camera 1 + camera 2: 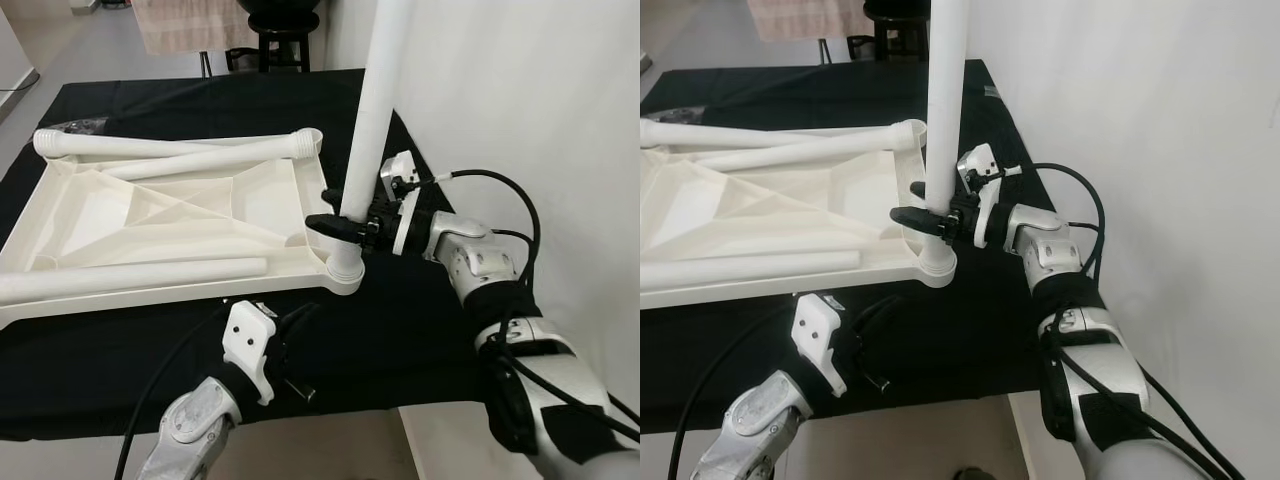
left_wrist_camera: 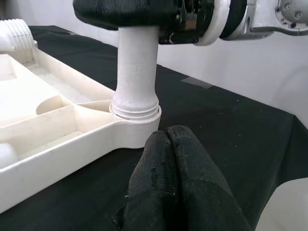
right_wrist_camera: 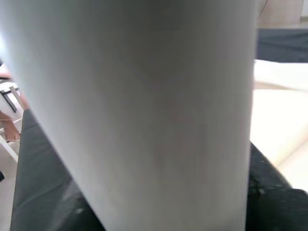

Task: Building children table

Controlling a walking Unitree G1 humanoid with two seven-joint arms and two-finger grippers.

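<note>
- The right gripper (image 1: 345, 222) has its two black fingers clamped around the upright white plastic table leg (image 1: 373, 120), low on the shaft, just above the corner socket (image 1: 344, 272).
- Directly below that gripper, the leg's ribbed foot sits in the socket of the upturned cream plastic tabletop (image 1: 170, 215), which lies on the black cloth (image 1: 400, 330).
- The leg looks like a smooth, stiff, hollow tube, probably light; its glossy wall could slip in the pads while being twisted, so a low hold near the socket seems best.
- Away from the gripper, across the tray-like underside, three more white legs (image 1: 180, 150) lie loose among the moulded ribs.
- The left gripper (image 2: 178, 178) rests on the cloth just in front of the socket, its fingers pressed together on nothing.
</note>
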